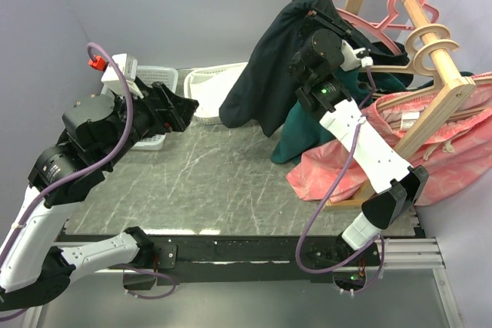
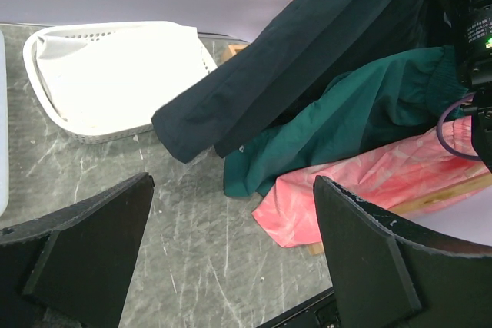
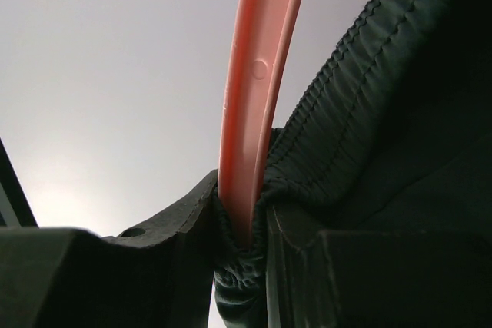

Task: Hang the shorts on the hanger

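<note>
Grey marble table (image 1: 215, 182), wooden rack (image 1: 433, 32) far right, dark shorts (image 1: 265, 74) hanging at its far end above a green garment (image 1: 307, 132) and a pink garment (image 1: 354, 167) (white tag (image 1: 409, 117) on it, too small to read), white basket (image 2: 115, 74) at back. Pink hanger (image 3: 254, 97) is up by the rack, its bar against the shorts' elastic waistband, right gripper (image 3: 242, 243) pinching bar and waistband together. Left gripper (image 2: 231, 259) over the table's left side, fingers spread wide, holding nothing
</note>
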### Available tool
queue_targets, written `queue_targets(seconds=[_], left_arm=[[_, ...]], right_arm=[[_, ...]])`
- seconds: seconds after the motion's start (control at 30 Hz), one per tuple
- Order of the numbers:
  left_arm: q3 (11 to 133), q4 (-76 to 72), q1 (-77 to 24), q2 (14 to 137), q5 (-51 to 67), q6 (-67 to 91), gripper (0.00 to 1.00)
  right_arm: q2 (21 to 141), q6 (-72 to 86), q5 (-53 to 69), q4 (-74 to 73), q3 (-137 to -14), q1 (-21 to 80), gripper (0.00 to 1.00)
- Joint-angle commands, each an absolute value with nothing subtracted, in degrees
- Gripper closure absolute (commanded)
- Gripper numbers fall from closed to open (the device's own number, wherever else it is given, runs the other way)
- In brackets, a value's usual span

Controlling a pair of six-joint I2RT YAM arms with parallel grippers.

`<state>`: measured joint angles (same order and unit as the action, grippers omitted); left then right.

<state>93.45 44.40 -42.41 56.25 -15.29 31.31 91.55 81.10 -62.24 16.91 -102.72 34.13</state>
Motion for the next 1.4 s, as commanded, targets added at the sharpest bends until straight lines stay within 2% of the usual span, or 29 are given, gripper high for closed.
queue_targets(seconds=[0.0,0.2,0.3,0.47,0.57,0.73,0.93,1.17,1.37], left_arm=[[95.01,43.07,-42.36,56.16,-14.94,31.55,0.09],[94.48,42.71,-42.36,56.08,-14.59,31.82,0.07],[94.13,42.45,-42.36,55.99,-14.5,31.99,0.05],[93.87,42.19,-42.36,55.81,-14.5,32.26,0.04],[93.69,42.1,-42.36,55.46,-15.11,32.34,0.02],[93.25,42.19,-42.28,54.41,-16.0,32.87,0.01],[91.93,41.4,-42.36,52.65,-16.17,33.84,0.01],[90.88,40.87,-42.28,50.89,-15.82,34.54,0.01],[90.0,41.75,-42.28,49.75,-18.01,35.15,0.01]], right_arm=[[88.68,83.68,-59.6,20.3,-102.04,34.01,0.67],[89.03,77.37,-59.06,23.11,-101.25,36.29,0.37],[89.91,72.79,-58.63,23.82,-102.91,38.23,0.27],[93.16,66.63,-57.04,22.94,-107.48,42.09,0.17],[95.36,60.93,-56.61,22.5,-111.0,44.29,0.0],[97.91,52.04,-55.99,19.44,-116.01,49.39,0.0],[97.38,47.73,-55.28,18.01,-114.97,53.34,0.0],[98.96,40.62,-48.35,12.48,-117.77,56.33,0.0],[97.91,31.83,-47.28,12.3,-109.53,59.58,0.0]])
